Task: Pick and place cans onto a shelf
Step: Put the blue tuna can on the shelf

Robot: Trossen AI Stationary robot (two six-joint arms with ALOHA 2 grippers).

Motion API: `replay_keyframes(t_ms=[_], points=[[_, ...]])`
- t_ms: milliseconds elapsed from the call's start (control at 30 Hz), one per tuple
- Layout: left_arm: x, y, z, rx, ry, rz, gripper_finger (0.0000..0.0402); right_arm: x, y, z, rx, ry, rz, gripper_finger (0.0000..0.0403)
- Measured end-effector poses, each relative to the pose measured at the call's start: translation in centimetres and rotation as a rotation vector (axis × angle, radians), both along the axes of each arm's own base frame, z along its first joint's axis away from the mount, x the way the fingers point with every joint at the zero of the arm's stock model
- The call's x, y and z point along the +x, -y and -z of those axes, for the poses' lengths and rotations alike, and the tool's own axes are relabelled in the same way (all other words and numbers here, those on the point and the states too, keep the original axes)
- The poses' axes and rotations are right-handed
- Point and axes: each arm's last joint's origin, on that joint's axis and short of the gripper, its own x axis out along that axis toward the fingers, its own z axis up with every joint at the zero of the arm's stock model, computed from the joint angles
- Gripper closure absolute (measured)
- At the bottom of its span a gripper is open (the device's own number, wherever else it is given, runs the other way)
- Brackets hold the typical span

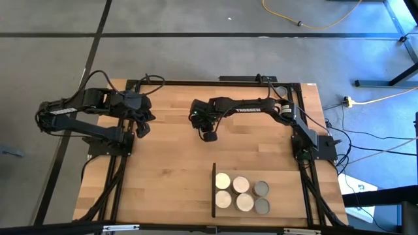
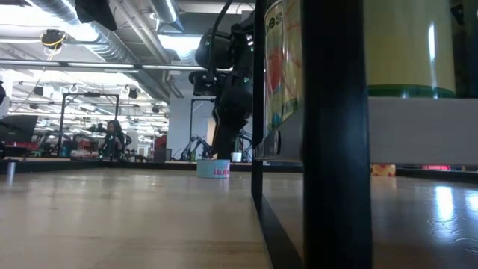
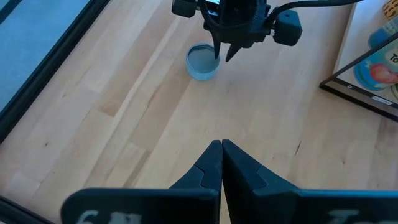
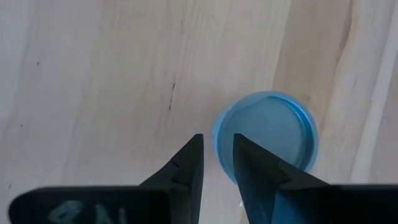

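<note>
A small blue-walled can (image 4: 267,134) with a grey top stands upright on the table's middle; it also shows in the left wrist view (image 3: 202,61) and the low view (image 2: 214,168). My right gripper (image 4: 217,144) points down over the can's rim, its fingers a narrow gap apart. In the high view my right gripper (image 1: 208,135) hides the can. Several cans, cream-topped (image 1: 223,181) and grey-topped (image 1: 261,189), stand on the shelf (image 1: 214,189) at the near edge. My left gripper (image 3: 221,148) is shut and empty at the table's left (image 1: 140,125). My right gripper comes at the blue can from above, pointing down, with one finger (image 4: 249,162) over the can's top and the other (image 4: 189,155) just outside its rim (image 4: 219,140). Whether a finger touches the can, I cannot tell.
The shelf's black upright edge (image 2: 332,134) stands close before the low camera, with labelled cans (image 2: 280,75) behind it. Bare wood lies between the blue can and the shelf (image 1: 170,170). Cables and frame rails run along the table's sides (image 1: 307,176).
</note>
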Motion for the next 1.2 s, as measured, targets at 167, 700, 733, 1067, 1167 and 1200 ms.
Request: replay_keyframes(t_ms=[167,700,733,1067,1167,1200], points=[[0.0,0.0,0.0,0.004,0.0,-0.003,0.0401,0.0,0.1,0.0,-0.002,-0.003,0.003,0.0315],[0.0,0.0,0.0,0.003,0.0,-0.005,0.0401,0.6,0.2,2.7,0.004,-0.04,0.008,0.0315],[0.0,0.0,0.0,0.003,-0.001,-0.006,0.0401,0.6,0.2,2.9,0.005,-0.044,0.008,0.0315],[0.0,0.0,0.0,0.002,0.0,-0.007,0.0401,0.7,0.3,3.2,0.032,-0.048,0.076,0.0358],[0.0,0.0,0.0,0.002,0.0,-0.007,0.0401,0.8,0.3,3.0,0.047,-0.046,0.122,0.039],[0.0,0.0,0.0,0.001,0.0,-0.007,0.0401,0.9,0.3,2.9,0.051,-0.045,0.134,0.0391]])
